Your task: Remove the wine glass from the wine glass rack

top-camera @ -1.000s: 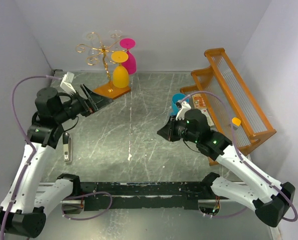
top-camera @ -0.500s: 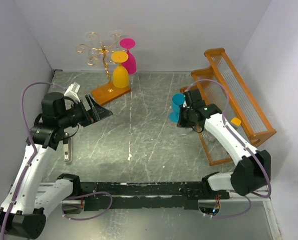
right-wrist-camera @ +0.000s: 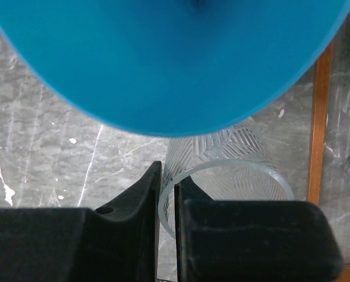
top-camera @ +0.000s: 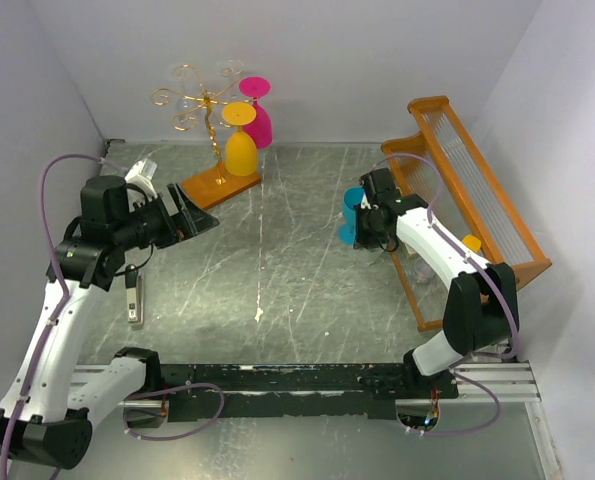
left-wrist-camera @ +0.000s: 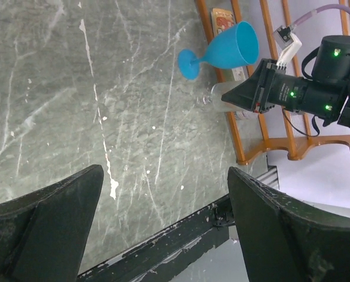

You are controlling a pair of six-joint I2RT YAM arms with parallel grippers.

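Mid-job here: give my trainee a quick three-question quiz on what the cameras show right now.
1. True or false: the left gripper stands open.
2. Which glasses hang upside down on the wine glass rack? A: one yellow, one pink. B: one blue, one clear. C: two yellow.
3. Fill in: the right gripper is shut on the rim of the ___ glass.

Key
1. True.
2. A: the yellow wine glass and the pink wine glass.
3. Clear: it pinches the clear glass.
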